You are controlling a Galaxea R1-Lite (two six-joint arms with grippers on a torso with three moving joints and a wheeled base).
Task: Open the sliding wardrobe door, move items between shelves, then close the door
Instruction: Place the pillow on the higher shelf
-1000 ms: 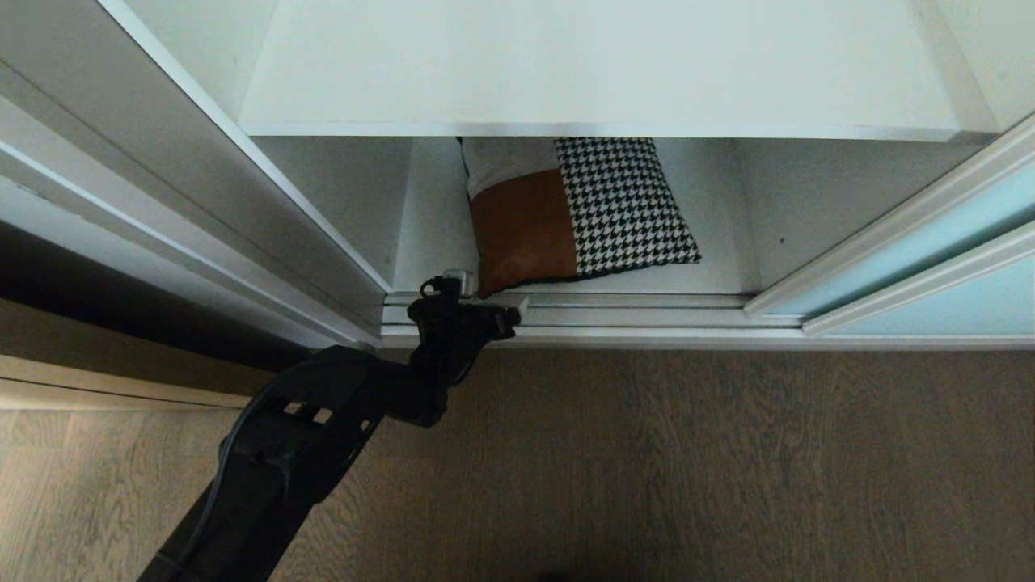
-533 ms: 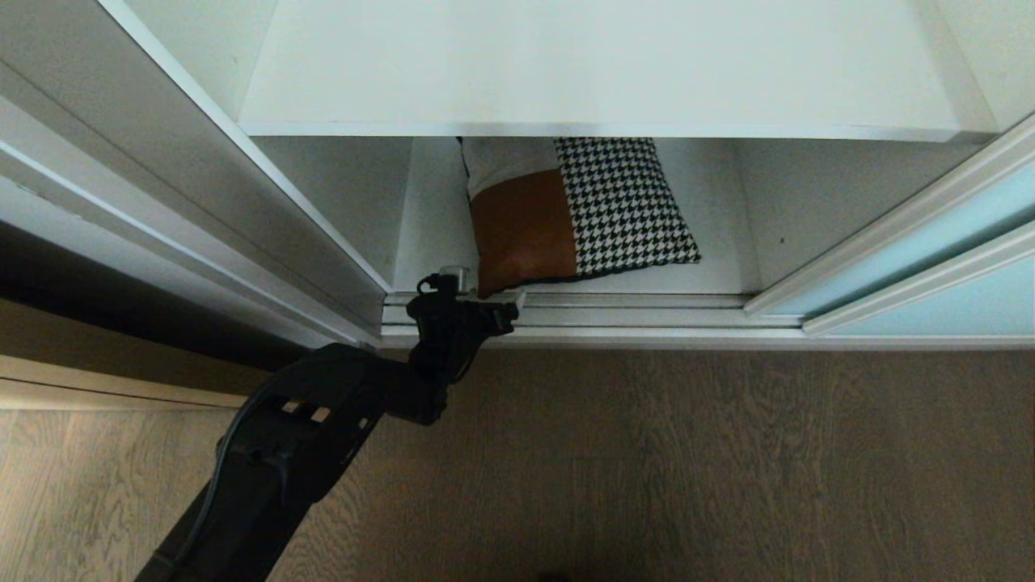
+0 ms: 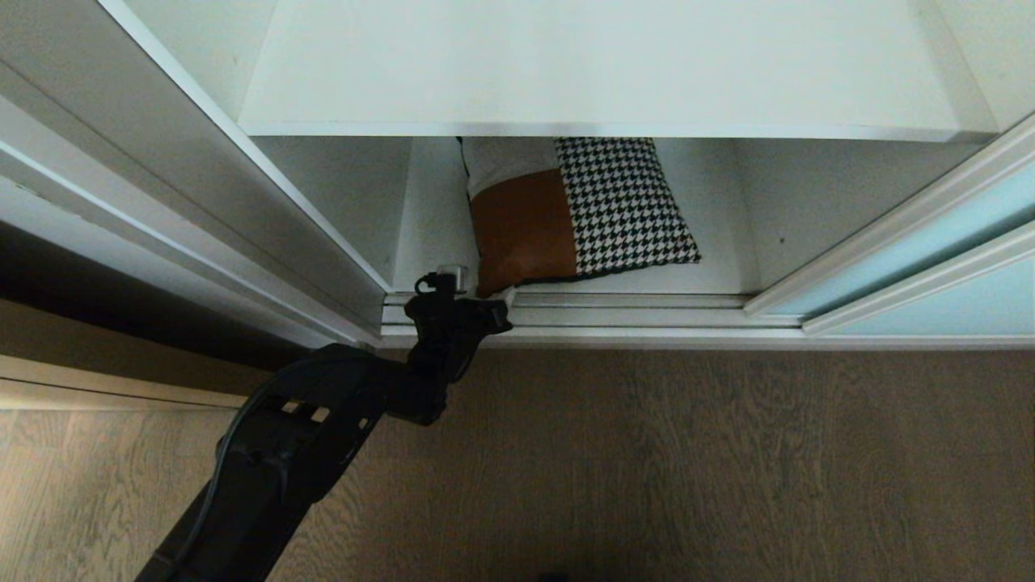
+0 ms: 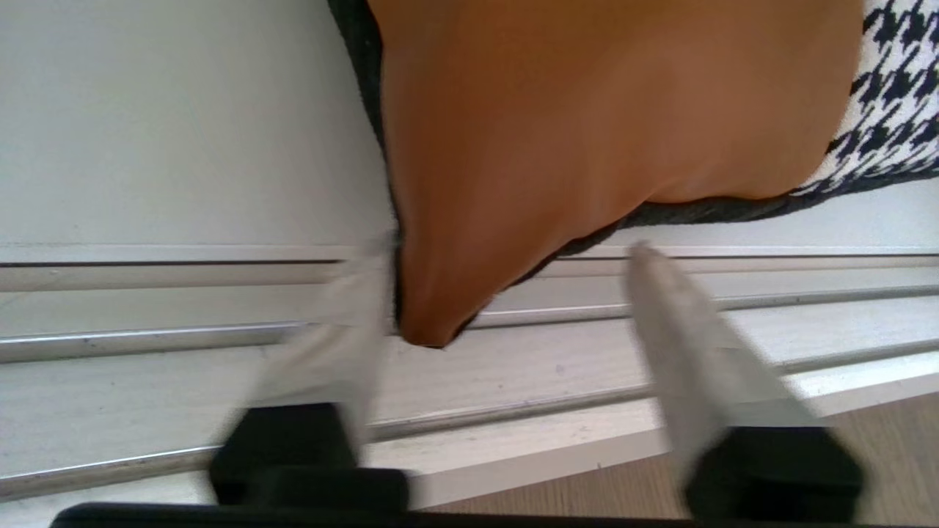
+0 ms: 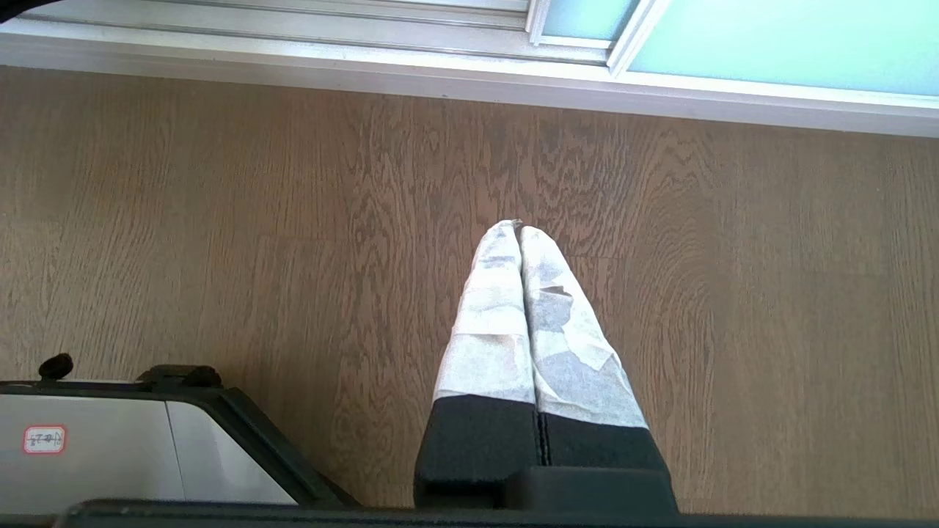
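Upper shelf (image 3: 598, 73) over half-hidden cushion (image 3: 578, 214); left tool (image 4: 506, 293) blurred

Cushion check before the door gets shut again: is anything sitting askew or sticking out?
Yes. The cushion lies skewed on the bottom shelf; its brown corner pokes out over the door track, between the left tool's fingers.

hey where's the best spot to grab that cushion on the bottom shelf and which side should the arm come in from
Probably the brown corner of the cushion. It sticks out over the door tracks at the front of the wardrobe, thin and free of the lower shelf. Come in from the front, where the left hand already straddles that corner. The shelf above overhangs the rest.
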